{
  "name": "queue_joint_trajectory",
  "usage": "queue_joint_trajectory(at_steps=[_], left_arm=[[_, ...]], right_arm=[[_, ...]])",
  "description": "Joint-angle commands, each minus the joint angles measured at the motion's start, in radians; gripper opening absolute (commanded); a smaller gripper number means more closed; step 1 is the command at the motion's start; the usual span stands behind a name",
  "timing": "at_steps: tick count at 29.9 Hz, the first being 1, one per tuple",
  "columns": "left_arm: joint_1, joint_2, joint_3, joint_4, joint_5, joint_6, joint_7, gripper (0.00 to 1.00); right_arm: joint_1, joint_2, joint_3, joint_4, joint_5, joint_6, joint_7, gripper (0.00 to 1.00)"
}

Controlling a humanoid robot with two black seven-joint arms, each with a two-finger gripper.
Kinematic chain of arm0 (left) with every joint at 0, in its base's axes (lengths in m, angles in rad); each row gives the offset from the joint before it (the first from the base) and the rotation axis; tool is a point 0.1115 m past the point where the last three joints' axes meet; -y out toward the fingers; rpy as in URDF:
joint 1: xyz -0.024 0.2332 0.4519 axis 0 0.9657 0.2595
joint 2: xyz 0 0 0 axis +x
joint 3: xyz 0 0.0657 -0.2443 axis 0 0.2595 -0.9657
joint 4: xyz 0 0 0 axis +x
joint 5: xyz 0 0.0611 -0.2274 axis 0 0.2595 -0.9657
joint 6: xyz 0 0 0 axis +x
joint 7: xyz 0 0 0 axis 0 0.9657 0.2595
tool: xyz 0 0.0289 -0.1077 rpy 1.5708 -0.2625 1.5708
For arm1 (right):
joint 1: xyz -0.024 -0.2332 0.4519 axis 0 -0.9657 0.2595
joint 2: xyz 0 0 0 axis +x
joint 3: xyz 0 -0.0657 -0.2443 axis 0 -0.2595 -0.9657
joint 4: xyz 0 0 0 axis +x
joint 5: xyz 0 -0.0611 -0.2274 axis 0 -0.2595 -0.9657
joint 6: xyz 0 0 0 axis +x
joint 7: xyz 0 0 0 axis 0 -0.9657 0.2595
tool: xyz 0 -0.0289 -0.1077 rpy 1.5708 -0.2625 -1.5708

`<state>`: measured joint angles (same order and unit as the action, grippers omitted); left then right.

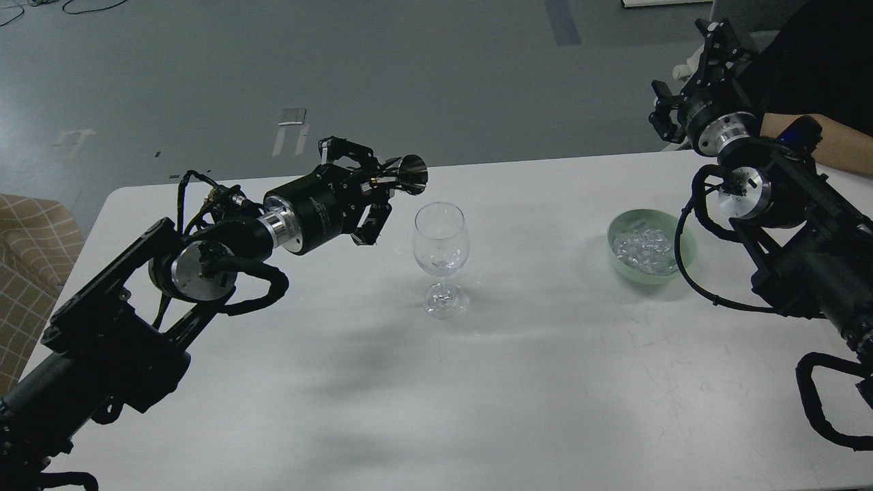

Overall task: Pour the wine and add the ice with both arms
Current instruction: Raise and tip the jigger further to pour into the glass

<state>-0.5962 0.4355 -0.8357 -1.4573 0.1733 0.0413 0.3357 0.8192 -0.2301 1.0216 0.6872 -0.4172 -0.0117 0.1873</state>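
Observation:
A clear stemmed wine glass (441, 240) stands upright at the table's middle. Something glints faintly at the bottom of its bowl; I cannot tell whether it is wine. My left gripper (374, 192) is shut on a small shiny metal cup (412, 174), held tilted on its side just left of and slightly above the glass's rim, its mouth facing the glass. The ice (642, 248), several clear cubes, lies in a pale green bowl (617, 262) at the right. My right gripper (721, 39) is raised high at the back right, beyond the bowl; its fingers are spread wide open and empty.
The white table (545, 382) has its far edge just behind the glass. A person's bare forearm (842, 146) and dark clothing are at the far right, close behind my right arm. A checked seat (27, 239) stands off the table's left edge.

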Motion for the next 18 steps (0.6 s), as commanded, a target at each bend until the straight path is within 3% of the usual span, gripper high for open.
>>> queue_joint_trajectory(at_steps=[1,18], left_arm=[[-0.005,0.002,0.009,0.000,0.012,0.000,-0.001,0.09],[-0.019,0.003,0.012,-0.014,0.057,0.000,0.006,0.09]], right_arm=[[0.001,0.000,0.000,0.000,0.000,-0.001,0.000,1.00],[0.002,0.000,0.000,0.000,0.000,-0.001,-0.002,1.00]])
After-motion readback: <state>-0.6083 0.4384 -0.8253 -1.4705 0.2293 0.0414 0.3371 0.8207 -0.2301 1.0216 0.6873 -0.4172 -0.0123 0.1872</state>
